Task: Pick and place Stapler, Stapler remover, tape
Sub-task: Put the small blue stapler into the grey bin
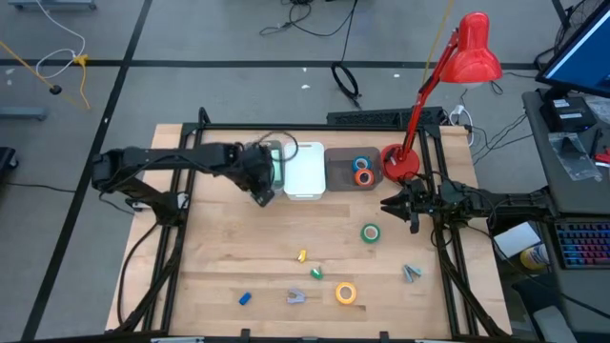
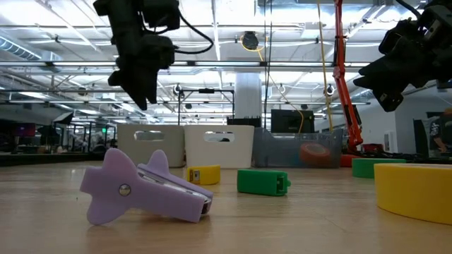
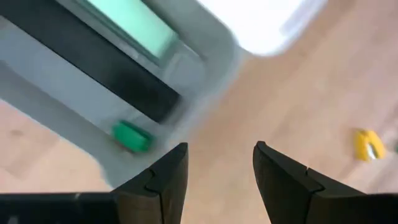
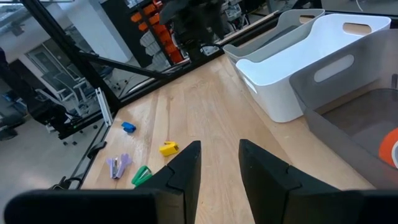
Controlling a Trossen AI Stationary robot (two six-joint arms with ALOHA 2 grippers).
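High view is showing a green stapler (image 1: 275,164) lying in the grey bin (image 1: 283,146), long axis running along the bin's length, probably sorted there. Left gripper (image 1: 264,193) is hovering beside that bin, fingers parted, empty. Right gripper (image 1: 393,206) is waiting near the green tape (image 1: 370,232), slightly parted, empty.

White bin (image 4: 292,68) (beside grey bin (image 4: 360,106))

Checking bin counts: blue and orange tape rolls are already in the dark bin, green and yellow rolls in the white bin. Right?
Partly. The blue tape roll and orange tape roll are in the dark bin, but the green tape roll and yellow tape roll lie on the table, not in the white bin. The high view shows it.
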